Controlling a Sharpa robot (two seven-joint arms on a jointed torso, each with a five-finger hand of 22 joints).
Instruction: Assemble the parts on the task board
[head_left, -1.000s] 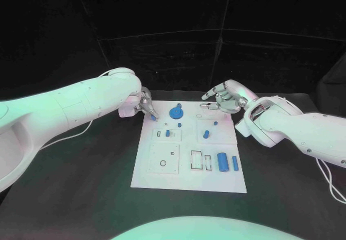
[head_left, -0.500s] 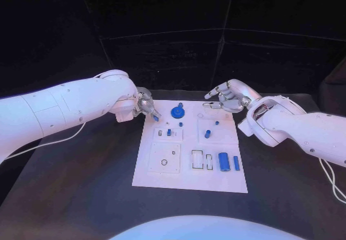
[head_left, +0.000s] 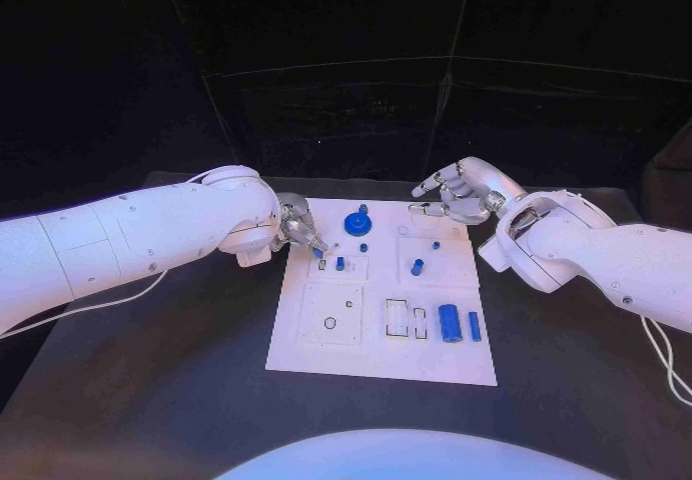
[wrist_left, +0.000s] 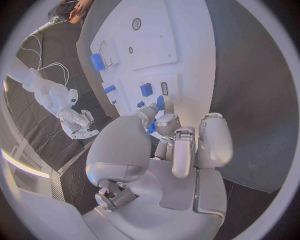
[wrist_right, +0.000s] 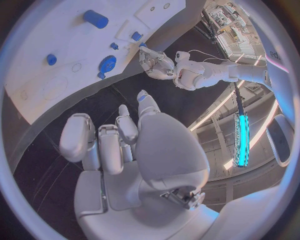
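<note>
Black table (head_left: 159, 390) under a dark backdrop carries the white task board (head_left: 382, 350) at its middle. Several blue parts stand or lie on the board: a round gear-like part (head_left: 356, 221) near twelve o'clock, a short peg (head_left: 417, 267) toward one o'clock of the board's centre, and two cylinders (head_left: 450, 322) lying side by side at four o'clock.

At the board's ten o'clock corner the left hand (head_left: 299, 232) pinches a small blue part (head_left: 317, 253) between thumb and fingertips, its tip just above the board; the left wrist view shows the same pinch (wrist_left: 159, 104). The right hand (head_left: 459, 195) hovers off the board's one o'clock corner, fingers loosely spread and holding nothing.

These pieces look like small rigid plastic: light, stiff, smooth enough to twist in a loose grip. A held peg is best taken high on its sides, leaving the lower end free to enter a socket. The cylinders would likely roll if nudged, so they want a grasp across the middle.
</note>
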